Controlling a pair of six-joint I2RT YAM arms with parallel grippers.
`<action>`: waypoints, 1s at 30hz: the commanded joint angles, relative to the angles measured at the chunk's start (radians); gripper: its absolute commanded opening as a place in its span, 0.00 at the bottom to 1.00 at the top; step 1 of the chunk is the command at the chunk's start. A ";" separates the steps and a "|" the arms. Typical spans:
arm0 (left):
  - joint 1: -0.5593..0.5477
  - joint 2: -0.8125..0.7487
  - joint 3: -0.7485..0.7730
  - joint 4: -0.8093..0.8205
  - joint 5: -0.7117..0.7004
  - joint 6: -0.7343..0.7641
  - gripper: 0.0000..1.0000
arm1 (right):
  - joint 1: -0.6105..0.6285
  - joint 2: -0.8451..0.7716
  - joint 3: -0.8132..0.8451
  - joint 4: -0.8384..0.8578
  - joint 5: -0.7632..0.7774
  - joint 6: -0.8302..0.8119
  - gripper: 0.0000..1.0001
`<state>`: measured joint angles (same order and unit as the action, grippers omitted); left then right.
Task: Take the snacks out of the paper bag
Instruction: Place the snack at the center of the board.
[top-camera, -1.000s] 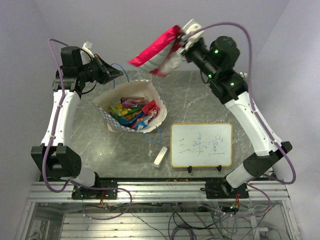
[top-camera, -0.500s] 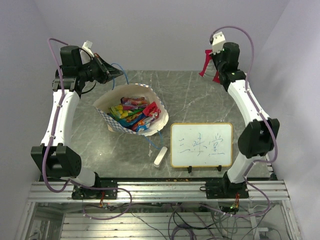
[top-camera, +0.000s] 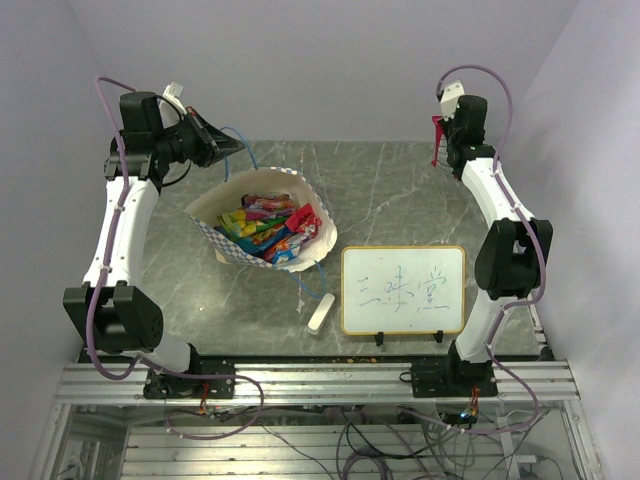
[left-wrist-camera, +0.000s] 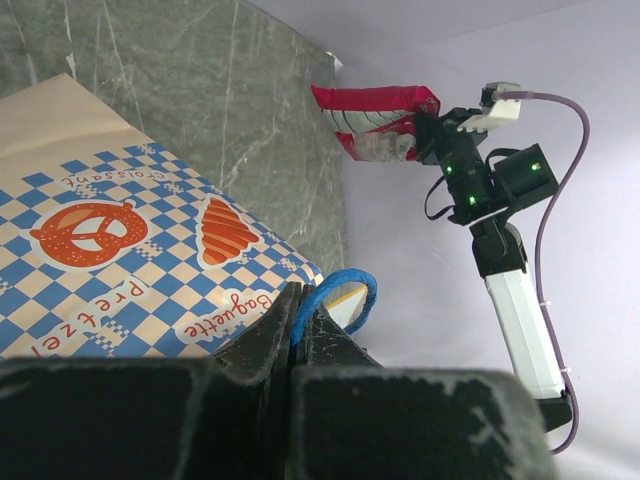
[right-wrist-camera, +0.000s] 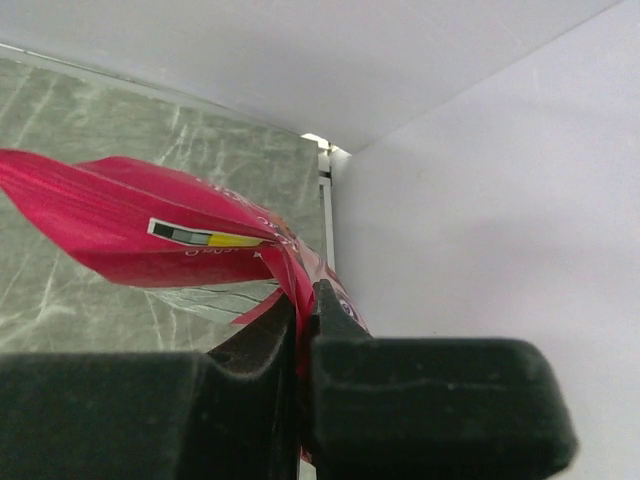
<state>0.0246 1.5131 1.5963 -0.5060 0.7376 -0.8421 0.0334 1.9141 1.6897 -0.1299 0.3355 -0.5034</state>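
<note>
Findings, as I read them from the remote station:

1. One paper bag (top-camera: 258, 186) sits left of centre on the table (top-camera: 390, 200), its mouth open toward the overhead camera. It is tan kraft with a cream inside and a blue-and-white checkered band printed with a pretzel and a baguette.
2. The left gripper (left-wrist-camera: 300, 322) is clenched on one blue cord handle (left-wrist-camera: 340, 288) at the bag's far rim.
3. The snacks (top-camera: 268, 225) lie heaped inside the bag, in pink, yellow-green, orange and blue. They overlap, so I cannot count them.
4. One red packet (right-wrist-camera: 140, 222) is outside the bag, pinched in the right gripper (right-wrist-camera: 300, 305) and held up at the far right corner of the table. From overhead, the wrist hides most of it. In the wrist view, the fingers cut off its lower end.
5. One whiteboard (top-camera: 403, 290) and one white eraser (top-camera: 320, 312) lie near the front edge.
</note>
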 joint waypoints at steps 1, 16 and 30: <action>0.012 0.011 0.030 0.026 0.032 0.011 0.07 | 0.000 0.038 -0.038 0.060 0.082 -0.001 0.00; 0.011 0.022 0.020 0.042 0.045 -0.006 0.07 | 0.124 0.080 -0.131 -0.017 0.150 0.127 0.00; 0.011 -0.004 -0.006 0.047 0.046 -0.017 0.07 | 0.296 0.239 -0.060 -0.054 0.241 0.178 0.06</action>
<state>0.0284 1.5391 1.5959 -0.4973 0.7567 -0.8482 0.3122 2.1075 1.5742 -0.1455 0.5552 -0.3981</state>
